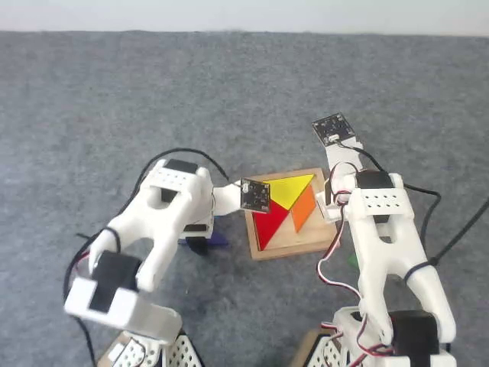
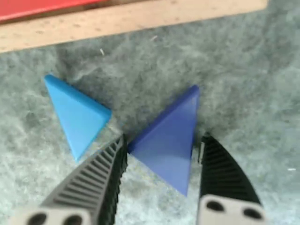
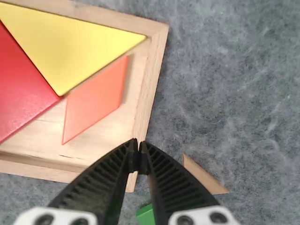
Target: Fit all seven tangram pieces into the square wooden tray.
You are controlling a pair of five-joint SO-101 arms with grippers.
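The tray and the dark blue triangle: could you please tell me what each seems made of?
The tray looks like pale unpainted wood, matt: faint grain and specks show on its rim. The dark blue triangle may be painted wood or plastic: even opaque colour, slight sheen, no grain visible.

White arms (image 1: 160, 222) w/ blk servos (image 1: 114, 279), cables (image 1: 439, 195), ribbed jaws.

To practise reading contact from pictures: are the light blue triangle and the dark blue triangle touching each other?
Apart. The left wrist view shows grey mat between the light blue triangle and the dark blue triangle, nearest corners not meeting.
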